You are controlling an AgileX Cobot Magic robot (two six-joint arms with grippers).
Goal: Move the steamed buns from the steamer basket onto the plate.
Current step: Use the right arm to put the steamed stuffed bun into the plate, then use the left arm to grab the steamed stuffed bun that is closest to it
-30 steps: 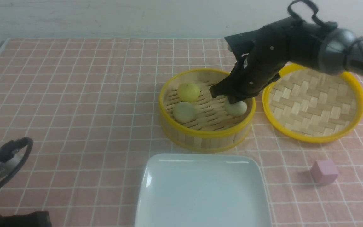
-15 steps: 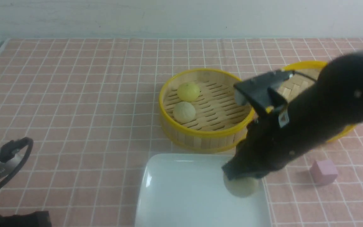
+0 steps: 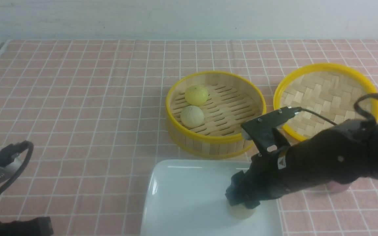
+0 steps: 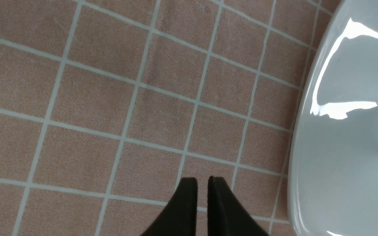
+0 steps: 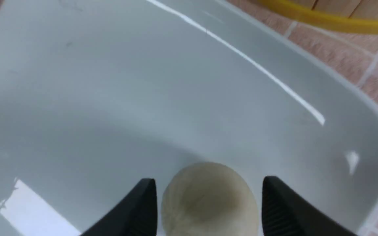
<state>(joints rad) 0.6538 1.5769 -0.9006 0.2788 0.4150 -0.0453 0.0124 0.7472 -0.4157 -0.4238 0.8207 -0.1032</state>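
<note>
Pincer: right gripper point(image 5: 209, 179) wide, holding nothing.
Bun: pale bun point(image 5: 208, 200) sits on the plate point(image 5: 77, 82), between the two fingers point(image 5: 133, 209), gap each side.
Rest: yellow bun point(image 3: 196, 95), other pale bun point(image 3: 192, 116), in the basket point(image 3: 215, 141) behind the plate.

Right claw point(image 3: 240, 204) is low over the plate point(image 3: 162, 183) with a pale bun point(image 5: 208, 200) between its spread jaws, a slim gap on each side. Ahead of the tips is bare plate floor. Past the rim, ahead and off to one side, the steamer basket point(image 3: 208, 144) wall stands in the way.
</note>
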